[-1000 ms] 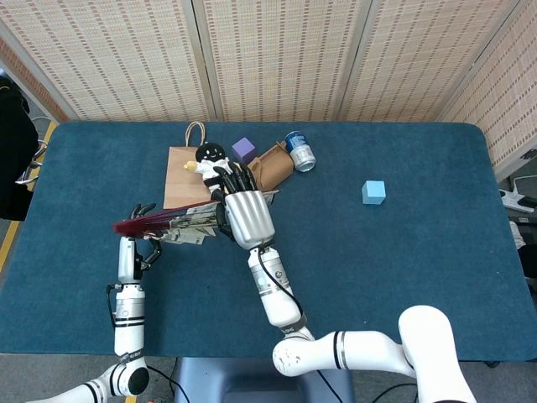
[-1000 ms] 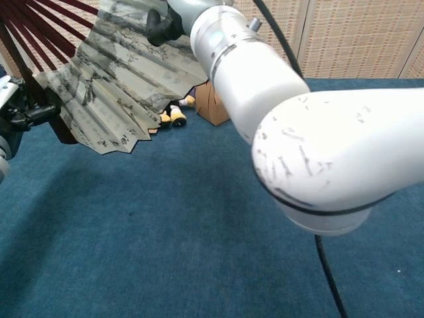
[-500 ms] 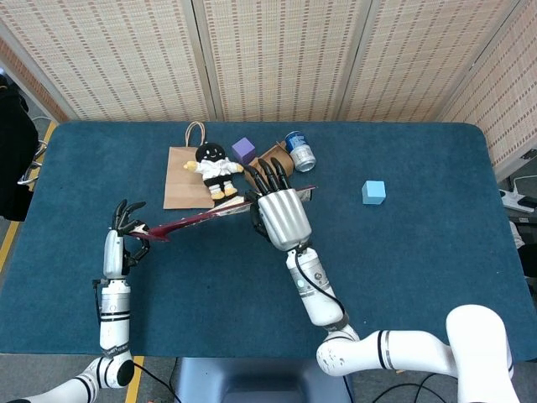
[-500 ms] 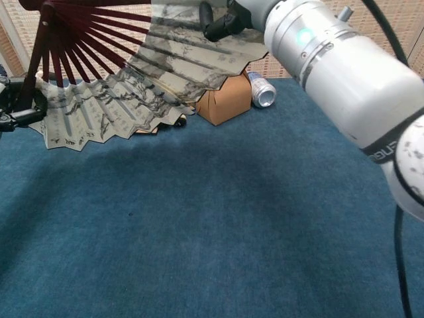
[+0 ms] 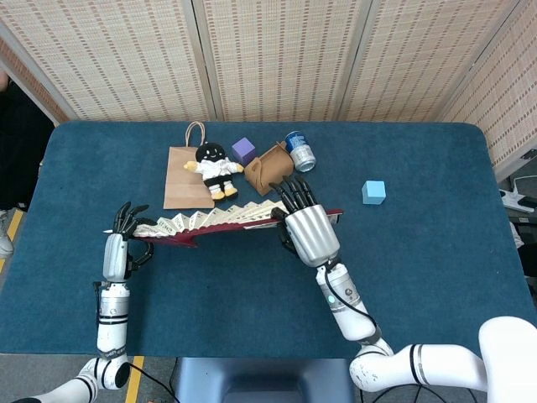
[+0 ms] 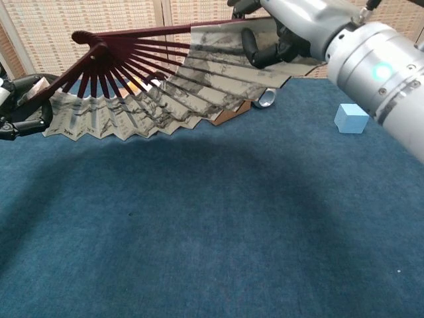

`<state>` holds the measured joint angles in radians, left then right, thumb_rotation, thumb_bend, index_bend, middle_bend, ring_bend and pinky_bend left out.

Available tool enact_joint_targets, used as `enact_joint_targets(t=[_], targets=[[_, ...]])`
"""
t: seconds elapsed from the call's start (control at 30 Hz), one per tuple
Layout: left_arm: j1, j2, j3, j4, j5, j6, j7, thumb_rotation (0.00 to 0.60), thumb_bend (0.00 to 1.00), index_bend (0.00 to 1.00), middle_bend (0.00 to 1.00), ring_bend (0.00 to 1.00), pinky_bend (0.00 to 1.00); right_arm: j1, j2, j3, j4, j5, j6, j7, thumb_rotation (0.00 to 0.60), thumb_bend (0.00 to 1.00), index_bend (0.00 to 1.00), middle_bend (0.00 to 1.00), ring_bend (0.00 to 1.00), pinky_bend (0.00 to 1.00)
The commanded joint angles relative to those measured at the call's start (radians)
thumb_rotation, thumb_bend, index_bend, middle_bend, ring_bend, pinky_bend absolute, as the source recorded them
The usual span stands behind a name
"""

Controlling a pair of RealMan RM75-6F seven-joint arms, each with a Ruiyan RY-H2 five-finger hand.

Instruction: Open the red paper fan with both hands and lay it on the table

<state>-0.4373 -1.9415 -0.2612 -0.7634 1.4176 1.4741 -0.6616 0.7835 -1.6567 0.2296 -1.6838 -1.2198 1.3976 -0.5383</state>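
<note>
The paper fan [image 5: 220,222] with dark red ribs and ink-painted grey paper is spread wide and held in the air above the blue table [image 5: 403,252]. In the chest view the fan [image 6: 165,86] stretches from left to upper right, ribs meeting at the pivot near the top left. My left hand [image 5: 118,248] grips the fan's left end; its fingers [image 6: 20,119] show at the chest view's left edge. My right hand [image 5: 309,228] holds the fan's right end, and the chest view shows that hand [image 6: 278,33] with fingers curled over the paper.
Behind the fan lie a brown paper bag [image 5: 183,176], a black-and-white plush doll [image 5: 214,168], a purple cube [image 5: 243,149], a brown box [image 5: 270,166] and a tipped can [image 5: 299,151]. A light blue cube [image 5: 373,191] sits to the right, also seen as the cube [image 6: 351,118].
My right hand has swung right and my left hand held its end, spreading the fan from half closed to wide open. The fan is held steeply tilted.
</note>
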Motion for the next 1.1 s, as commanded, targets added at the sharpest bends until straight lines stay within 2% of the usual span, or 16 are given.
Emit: enact_joint_targets(t=[0.03,0.3,0.47,0.53,0.7,0.83,0.93,1.0,1.1], targets=[[0.011,-0.012,0.028,0.036,0.02,0.018,0.014,0.6,0.65,0.3,0.14,0.0,0.0,-0.043,0.001,-0.046,-0.003,-0.036,0.023,0.021,0.6,0.73,0.54,0.12,0.0,0.0],[0.056,-0.057,0.111,0.187,0.058,0.026,0.037,0.6,0.64,0.15,0.09,0.0,0.0,-0.15,-0.008,-0.171,0.018,-0.163,0.09,0.067,0.6,0.73,0.47,0.12,0.0,0.0],[0.082,-0.082,0.147,0.279,0.079,0.048,0.037,0.6,0.63,0.07,0.06,0.0,0.0,-0.218,0.011,-0.24,0.008,-0.221,0.124,0.066,0.6,0.73,0.41,0.12,0.0,0.0],[0.094,-0.088,0.159,0.311,0.08,0.033,0.043,0.6,0.62,0.04,0.04,0.0,0.0,-0.247,0.026,-0.278,0.006,-0.24,0.125,0.061,0.6,0.73,0.35,0.12,0.0,0.0],[0.121,-0.088,0.191,0.368,0.085,-0.016,0.076,0.6,0.56,0.0,0.0,0.0,0.0,-0.307,0.049,-0.34,0.033,-0.283,0.127,0.055,0.6,0.73,0.1,0.11,0.0,0.0],[0.135,-0.061,0.212,0.358,0.093,-0.043,0.065,0.6,0.48,0.0,0.0,0.0,0.0,-0.338,0.081,-0.359,0.04,-0.273,0.102,0.031,0.6,0.72,0.01,0.09,0.0,0.0],[0.141,-0.025,0.221,0.309,0.097,-0.056,0.049,0.6,0.43,0.0,0.0,0.0,0.0,-0.354,0.119,-0.361,0.027,-0.248,0.074,0.008,0.6,0.58,0.0,0.06,0.0,0.0],[0.143,0.013,0.222,0.252,0.098,-0.057,0.033,0.6,0.42,0.0,0.0,0.0,0.0,-0.362,0.154,-0.365,0.009,-0.232,0.053,-0.011,0.6,0.44,0.0,0.03,0.0,0.0],[0.149,0.087,0.213,0.153,0.096,-0.033,0.031,0.6,0.42,0.0,0.0,0.0,0.0,-0.374,0.219,-0.37,-0.037,-0.223,0.039,-0.037,0.6,0.3,0.0,0.0,0.0,0.0]])
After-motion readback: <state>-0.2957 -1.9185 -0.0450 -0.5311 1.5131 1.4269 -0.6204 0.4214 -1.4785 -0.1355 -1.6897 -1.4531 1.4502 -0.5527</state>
